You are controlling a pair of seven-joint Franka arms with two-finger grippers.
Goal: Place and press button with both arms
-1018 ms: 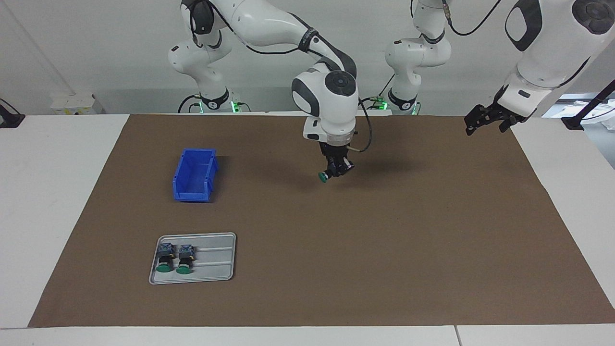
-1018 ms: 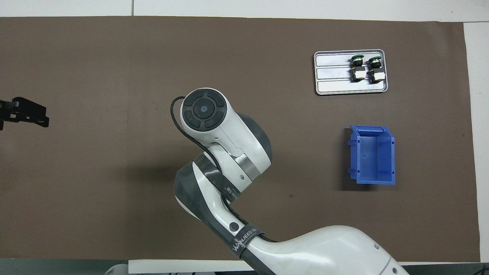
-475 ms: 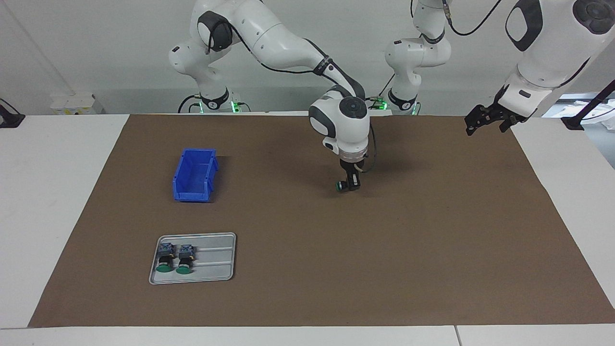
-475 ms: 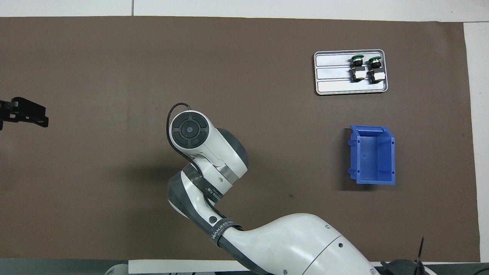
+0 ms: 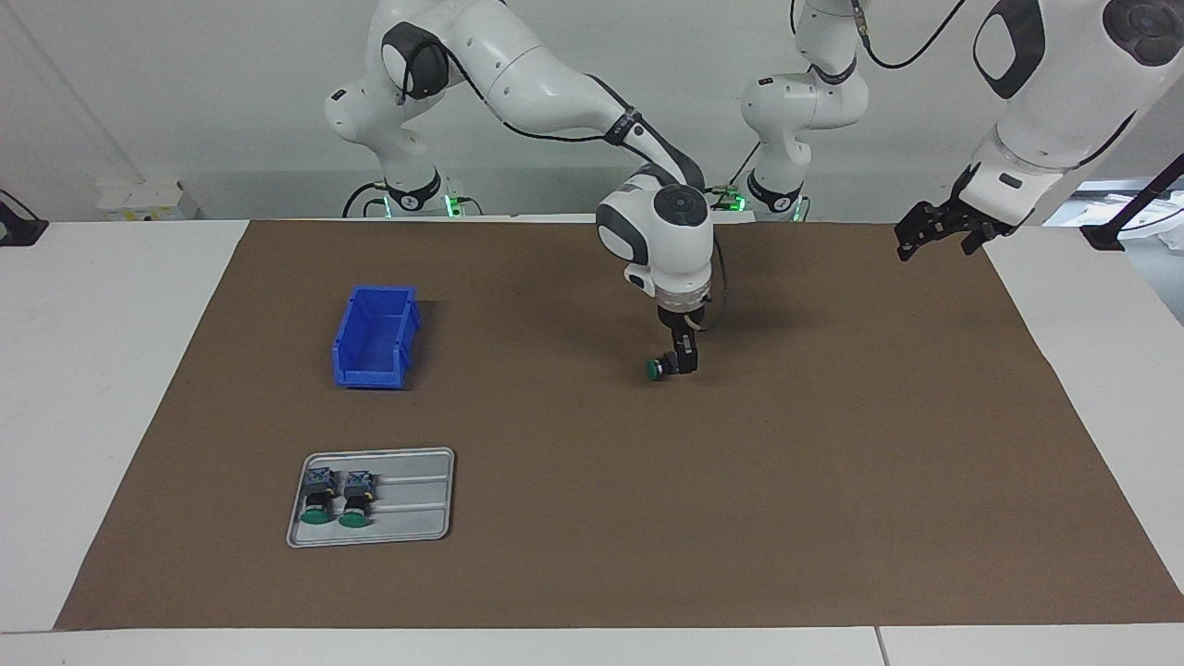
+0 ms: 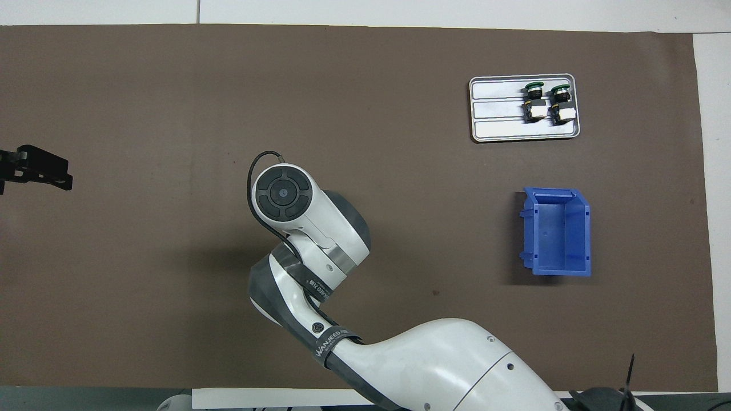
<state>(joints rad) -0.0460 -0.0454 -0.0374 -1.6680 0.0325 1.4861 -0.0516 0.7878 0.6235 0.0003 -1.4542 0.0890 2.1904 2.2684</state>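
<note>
Item: green-capped black push-button, at mid-bench beneath right hand; grip indiscernible. Left hand spread wide, waiting. Risk: button toppling on release.

Brown mat covers most of white table. Blue bin on mat, toward right arm's end, open top, nothing visible inside. Grey tray on mat, farther from robots than bin, well apart from it, ribbed floor. Two spare buttons lie side by side in tray, green caps pointing away from bin.
</note>
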